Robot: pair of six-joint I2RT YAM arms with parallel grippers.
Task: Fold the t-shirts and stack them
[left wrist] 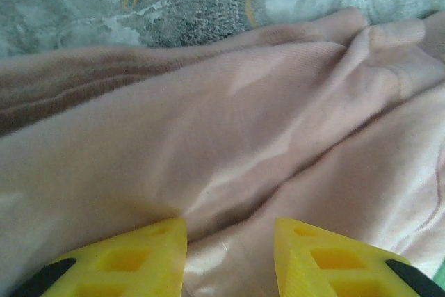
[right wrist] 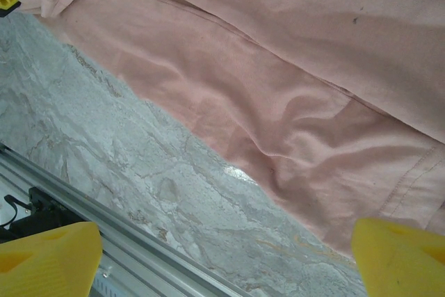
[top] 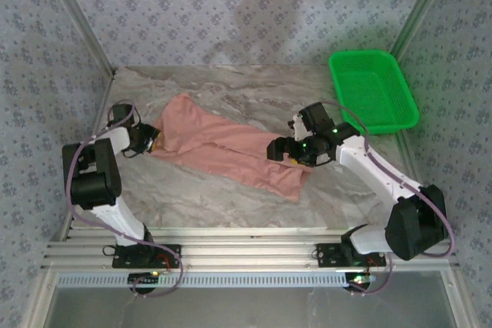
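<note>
On the table [top: 231,86] the t-shirt [top: 223,147] lies in a long rumpled band; the right gripper [top: 280,150] hangs spread wide over its hem, the left gripper [top: 152,142] straddles a ridge at the opposite end, grip unclear; both should seize matching edges before lifting

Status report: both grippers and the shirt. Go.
Left gripper astride a t-shirt fold, grip unclear. Right gripper open above its right end. Green basket far right, out of the way.
</note>
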